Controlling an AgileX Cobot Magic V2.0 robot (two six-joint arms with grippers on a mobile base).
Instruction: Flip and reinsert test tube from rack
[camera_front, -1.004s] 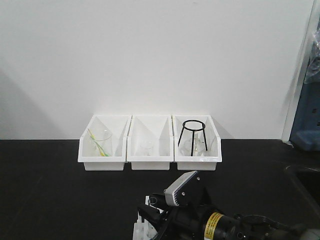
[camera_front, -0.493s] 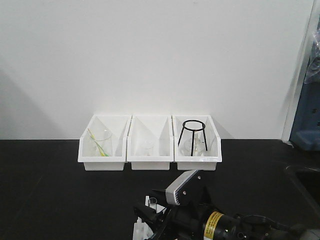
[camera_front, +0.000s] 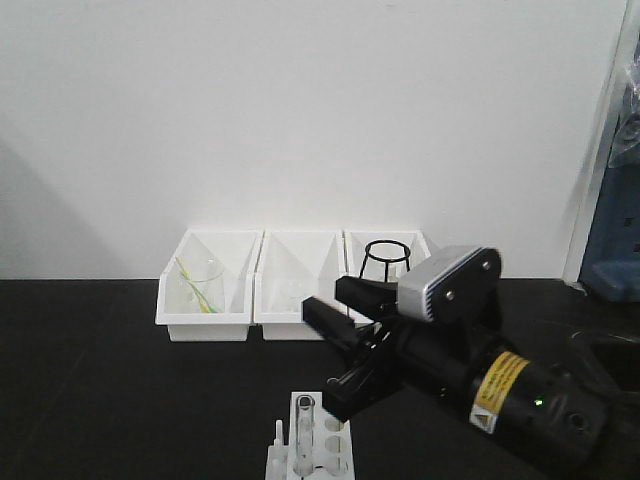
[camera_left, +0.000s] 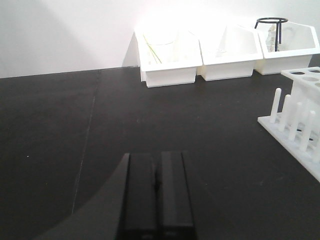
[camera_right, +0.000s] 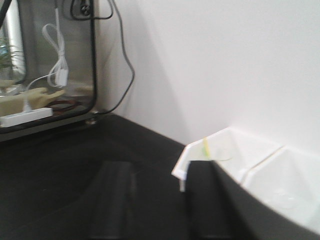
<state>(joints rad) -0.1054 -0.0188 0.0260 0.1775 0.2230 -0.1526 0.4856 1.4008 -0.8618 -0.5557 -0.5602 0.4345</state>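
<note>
A small white rack (camera_front: 312, 448) with round holes and short pegs stands at the near table edge. A clear test tube (camera_front: 304, 424) stands upright in its left front hole. My right gripper (camera_front: 322, 300) hangs open above and right of the rack, apart from the tube. In the right wrist view this gripper (camera_right: 157, 172) has its jaws slightly apart with only black table and a bin corner between them. My left gripper (camera_left: 157, 167) is shut on nothing, low over the bare table. The rack (camera_left: 298, 116) lies to its right.
Three white open bins (camera_front: 207, 297) line the back wall, holding a beaker with yellow-green sticks (camera_front: 203, 283) and a black wire tripod (camera_front: 386, 254). The right arm's body (camera_front: 480, 385) covers part of the right bin. A sink edge (camera_front: 610, 345) lies at far right.
The right arm has risen up and to the right, away from the rack. The test tube now stands free in the rack, clear of the jaws.
</note>
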